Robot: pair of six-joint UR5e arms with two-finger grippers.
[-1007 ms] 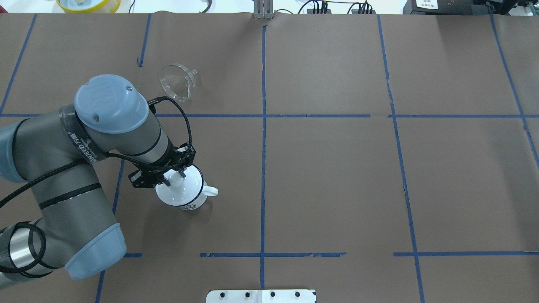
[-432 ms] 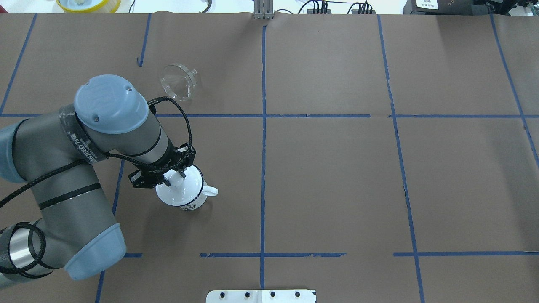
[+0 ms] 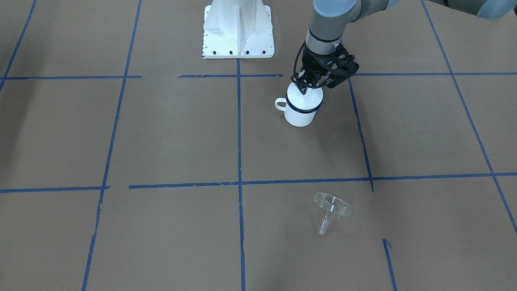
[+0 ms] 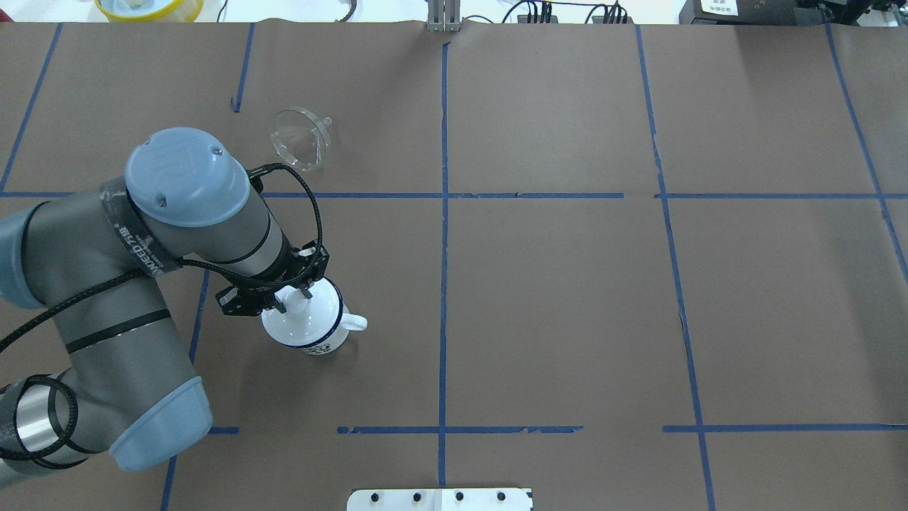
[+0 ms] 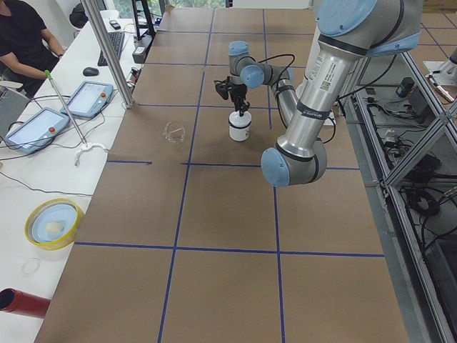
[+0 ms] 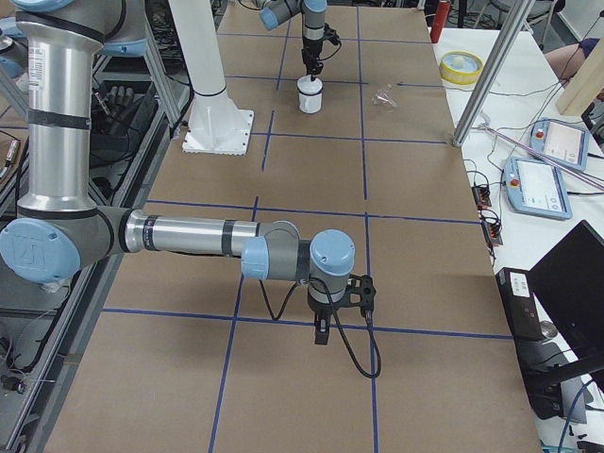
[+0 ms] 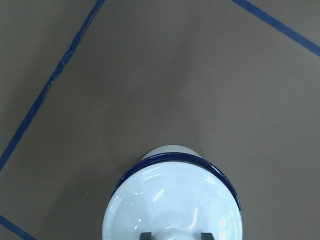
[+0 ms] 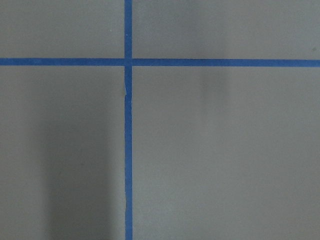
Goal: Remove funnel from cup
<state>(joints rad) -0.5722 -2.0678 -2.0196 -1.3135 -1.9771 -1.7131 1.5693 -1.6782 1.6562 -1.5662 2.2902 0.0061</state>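
The clear funnel lies on its side on the brown table, apart from the cup; it also shows in the front view. The white enamel cup with a dark blue rim stands upright, handle to the side. A white domed lid with a blue edge sits over its mouth. My left gripper points down, shut on the lid's knob; the left wrist view shows the lid with the knob between the fingers. My right gripper hangs low over bare table far from the cup; it is open.
The robot's white base plate is behind the cup. A yellow bowl, control tablets and cables lie on the side bench beyond the table edge. Blue tape lines cross the brown table cover.
The left gripper and the lid have shifted only a hair. The funnel and the cup have not moved.
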